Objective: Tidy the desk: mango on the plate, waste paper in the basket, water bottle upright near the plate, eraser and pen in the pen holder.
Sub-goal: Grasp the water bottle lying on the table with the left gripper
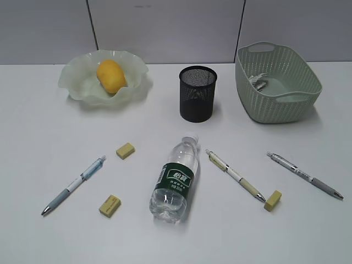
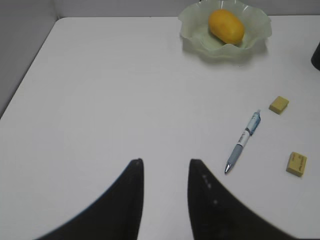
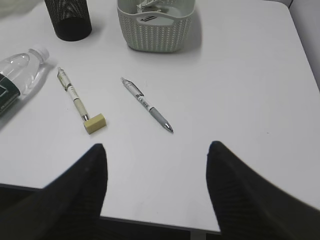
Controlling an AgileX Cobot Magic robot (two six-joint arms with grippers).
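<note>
In the right wrist view the water bottle (image 3: pixel 17 75) is cut by the left edge, only its cap end and part of the label showing; the pen holder (image 3: pixel 68 20) loses its top to the upper edge, as does the basket (image 3: pixel 155 25); the waste paper (image 3: pixel 150 6) inside it is barely seen; in the left wrist view the pen holder (image 2: pixel 316 55) is a dark sliver at the right edge; label print on the water bottle (image 1: pixel 177 179) in the exterior view is too small to read; both tools' bases run off the lower edges.
</note>
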